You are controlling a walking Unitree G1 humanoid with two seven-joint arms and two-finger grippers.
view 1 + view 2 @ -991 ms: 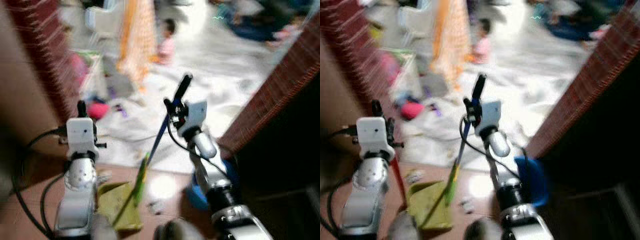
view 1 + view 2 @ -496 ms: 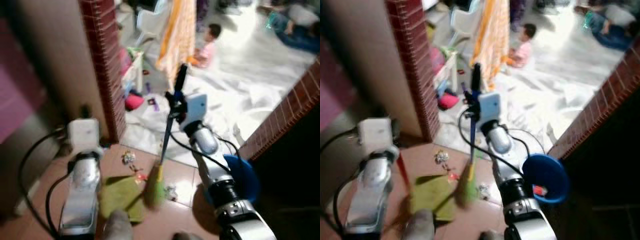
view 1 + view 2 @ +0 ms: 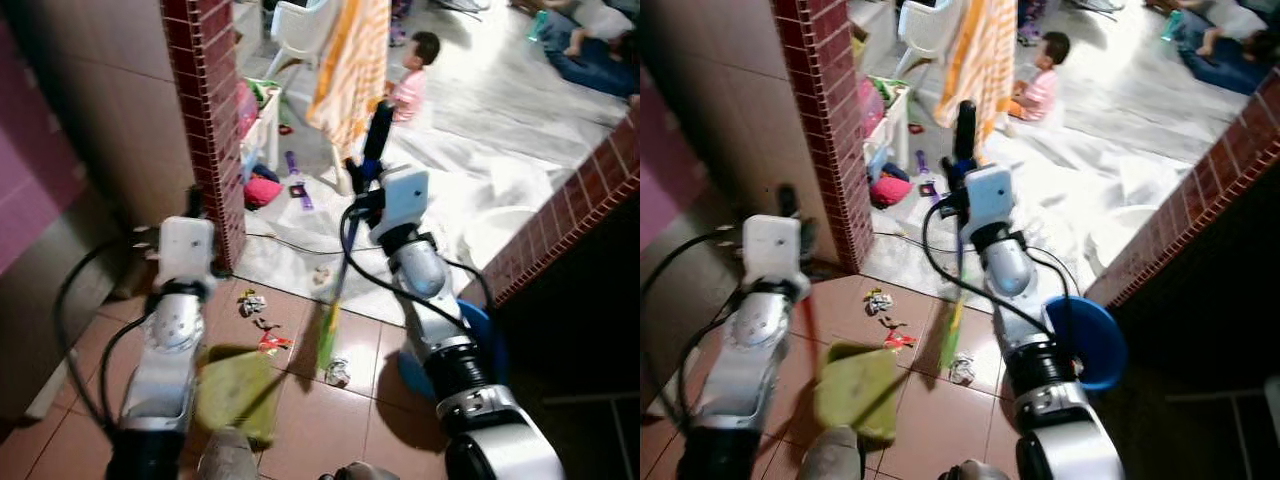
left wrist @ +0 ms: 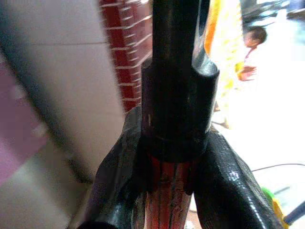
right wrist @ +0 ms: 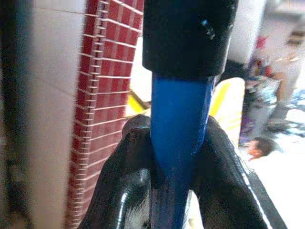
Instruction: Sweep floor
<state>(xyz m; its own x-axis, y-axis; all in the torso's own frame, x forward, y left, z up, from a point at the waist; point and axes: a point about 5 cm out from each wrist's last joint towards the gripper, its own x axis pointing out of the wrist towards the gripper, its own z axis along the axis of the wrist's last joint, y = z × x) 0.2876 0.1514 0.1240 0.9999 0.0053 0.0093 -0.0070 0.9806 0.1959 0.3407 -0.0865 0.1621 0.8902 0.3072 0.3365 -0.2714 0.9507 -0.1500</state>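
We see the right gripper (image 5: 174,157) pinching the blue broom (image 5: 178,124) handle | left gripper (image 4: 174,162) pinching the red dustpan handle (image 4: 169,200) | broom's green head (image 3: 954,335) on the tiles just beside scraps (image 3: 961,369) | green dustpan (image 3: 856,390) low by more litter (image 3: 878,300) | brick pillar (image 3: 830,130) behind | a child (image 3: 1037,85) sits well beyond.

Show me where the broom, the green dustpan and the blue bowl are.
broom (image 3: 954,330): right eye view, on its green bristle end.
green dustpan (image 3: 856,389): right eye view, on the flat pan.
blue bowl (image 3: 1092,340): right eye view, on its inner wall.
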